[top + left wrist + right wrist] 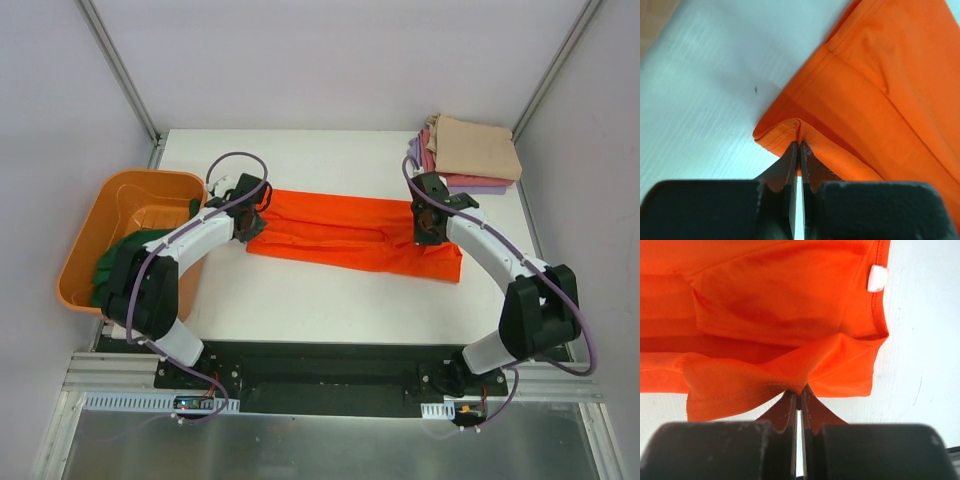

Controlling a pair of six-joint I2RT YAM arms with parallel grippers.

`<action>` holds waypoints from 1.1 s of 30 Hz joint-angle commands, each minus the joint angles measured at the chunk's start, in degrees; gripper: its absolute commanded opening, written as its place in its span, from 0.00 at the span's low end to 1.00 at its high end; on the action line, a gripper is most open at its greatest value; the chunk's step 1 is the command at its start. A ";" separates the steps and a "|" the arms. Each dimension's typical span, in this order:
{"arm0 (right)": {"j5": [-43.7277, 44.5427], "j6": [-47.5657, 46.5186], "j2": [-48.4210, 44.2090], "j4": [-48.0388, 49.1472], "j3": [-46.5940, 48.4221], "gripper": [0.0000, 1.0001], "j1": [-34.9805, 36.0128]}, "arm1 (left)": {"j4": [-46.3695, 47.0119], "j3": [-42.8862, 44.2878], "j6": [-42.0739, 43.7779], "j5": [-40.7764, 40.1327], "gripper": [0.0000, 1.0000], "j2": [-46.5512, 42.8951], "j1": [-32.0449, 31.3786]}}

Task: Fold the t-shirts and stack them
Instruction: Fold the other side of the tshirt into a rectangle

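The bright orange soft cloth t-shirt (350,235) is lying across the middle of the white bench (330,310), folded lengthwise into a long band running left to right. The left fingers (786,167) are pinching shut on a doubled hem corner at the band's left end. The right fingers (786,412) are clamping shut on a gathered bit of stitched hem at the right end, not far from a small white label (877,278).

The cloth is looking thin, light and limp: it is puckering into a small peak at each pinch and creasing along the band. It is probably going to sag in the middle once lifted, and its layers may slide apart unless both ends are kept taut together. The stitched hems at the end corners are the thicker, firmer places to hold, with every layer inside the pinch.

A folded stack of tan, pink-red and lavender shirts (470,152) is sitting at the far right corner. A dark green shirt (120,258) is lying inside the rigid orange plastic tub (85,235) at the left edge.
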 commanded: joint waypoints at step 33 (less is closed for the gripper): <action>8.42 -2.20 15.79 1.65 19.18 0.96 -8.31 | 0.46 16.46 9.90 13.33 0.99 7.52 1.44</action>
